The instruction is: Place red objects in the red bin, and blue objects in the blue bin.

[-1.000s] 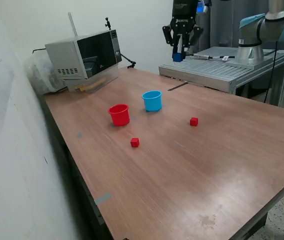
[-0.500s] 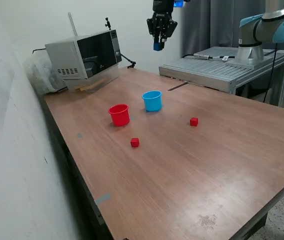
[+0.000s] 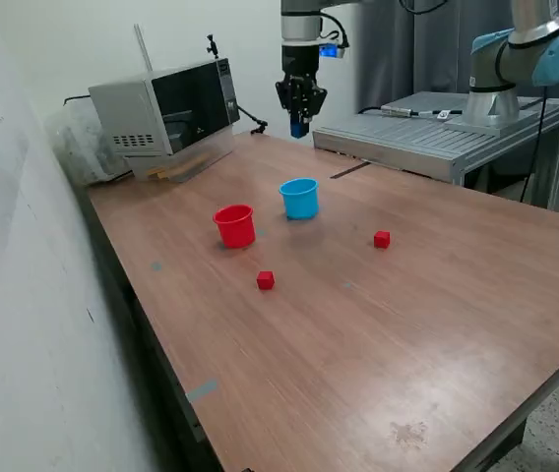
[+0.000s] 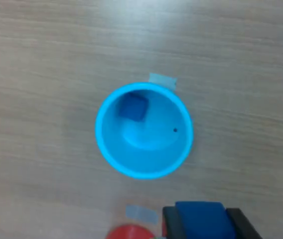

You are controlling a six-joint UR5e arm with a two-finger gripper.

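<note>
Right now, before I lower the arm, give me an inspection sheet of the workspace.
Surface: wooden table, small tape bits on it.
Job's things: blue cup with one blue cube inside; red cup beside it; two red cubes loose on the table; second blue cube in the tool.
Clutter: microwave at the far edge.
Grippers: tool shut on that cube, high above the blue cup.
Cables: black lead behind the microwave.
Surroundings: metal bench, wall on the exterior view's left.

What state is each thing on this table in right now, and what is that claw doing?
Claw: shut on a blue cube, high above the table.
Blue cup: upright, one blue cube inside.
Red cup: upright; contents not visible.
Two red cubes: loose on the table.
</note>
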